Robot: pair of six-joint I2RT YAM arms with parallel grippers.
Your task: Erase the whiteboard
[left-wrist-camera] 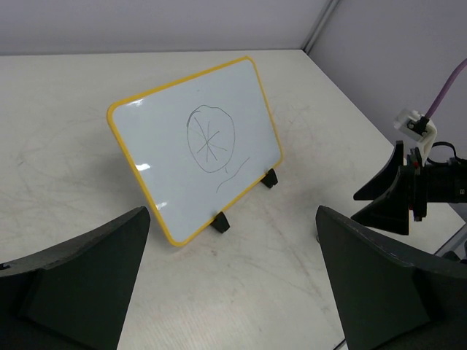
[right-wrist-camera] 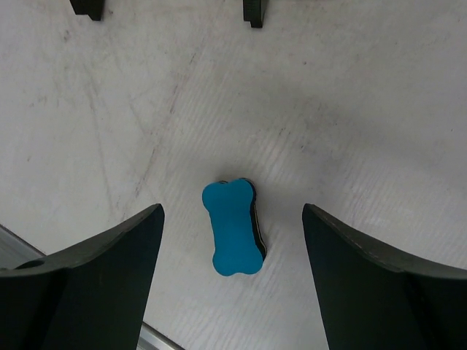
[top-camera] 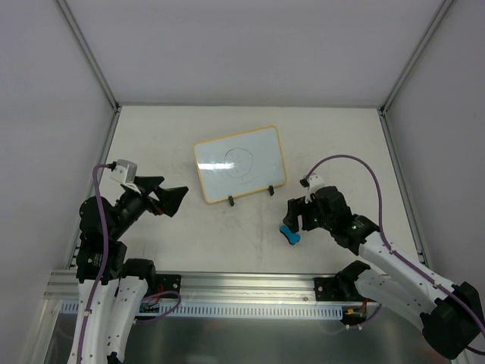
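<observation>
The whiteboard [top-camera: 239, 163] has a yellow frame and stands tilted on two black clip feet at the table's middle. A dark circle scribble with spokes is on it, clear in the left wrist view [left-wrist-camera: 197, 146]. A blue bone-shaped eraser [top-camera: 289, 233] lies flat on the table in front of the board's right side. My right gripper [top-camera: 295, 218] is open and hovers right over the eraser [right-wrist-camera: 233, 227], with a finger on each side and neither touching it [right-wrist-camera: 232, 210]. My left gripper [top-camera: 171, 194] is open and empty, left of the board and facing it [left-wrist-camera: 232, 216].
The board's two clip feet [right-wrist-camera: 252, 11] show at the top of the right wrist view. Grey walls with metal posts close in the table on three sides. A metal rail [top-camera: 242, 282] runs along the near edge. The right arm shows in the left wrist view [left-wrist-camera: 408, 193].
</observation>
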